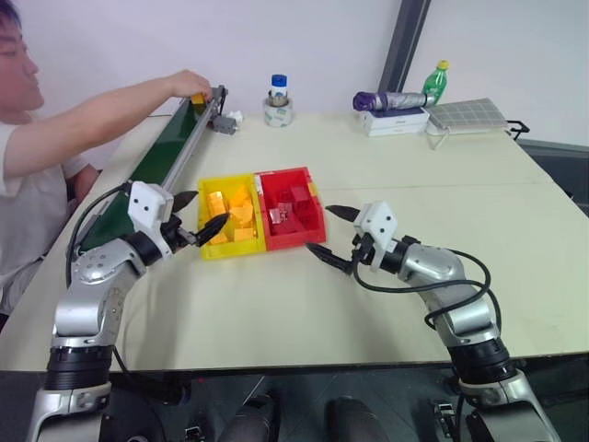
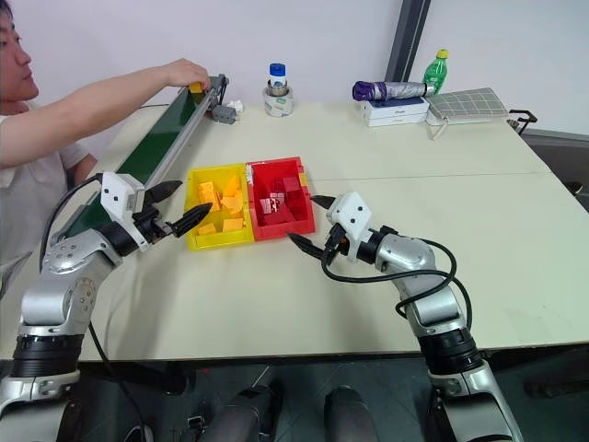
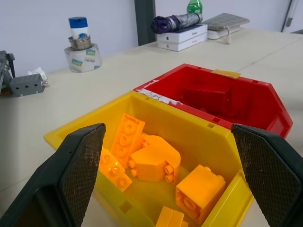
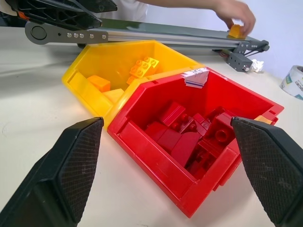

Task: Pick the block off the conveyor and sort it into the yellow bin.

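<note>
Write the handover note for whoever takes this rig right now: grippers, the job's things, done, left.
Left gripper: open, empty, at the yellow bin.
Right gripper: open, empty, near the red bin.
The block is at the far end of the conveyor, under a person's hand.
Done: yellow bricks lie in the yellow bin, red ones in the red bin.
Left: pick this block off the belt and drop it in the yellow bin.

Lower left of frame, the silver left arm's black two-fingered gripper (image 1: 198,214) gapes; lower right, the right gripper (image 1: 329,232) likewise.
</note>
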